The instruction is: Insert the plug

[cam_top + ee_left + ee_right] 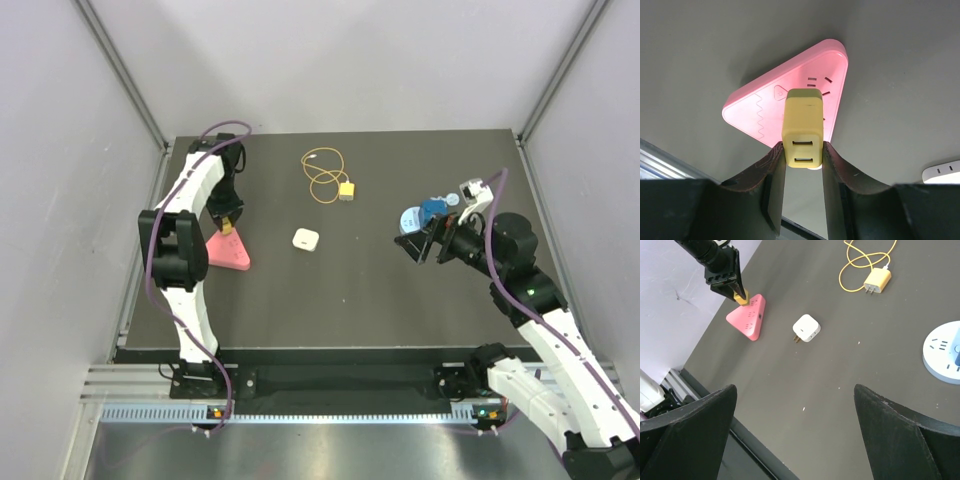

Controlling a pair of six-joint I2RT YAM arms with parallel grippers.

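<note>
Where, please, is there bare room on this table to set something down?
Free: the wide near band of table in front of the white adapter; the far-right corner behind the blue round socket. Crowded: the pink socket strip, where the left end effector holds a yellow block; around the wired yellow plug.

Lab test cell — white panels (60,250), aluminium frame (127,80).

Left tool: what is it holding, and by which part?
A yellow adapter block, pinched on its two side faces, at the end with the two ports.

Table (350,300): plug (347,192), pink socket (232,251), white adapter (306,240)
</note>
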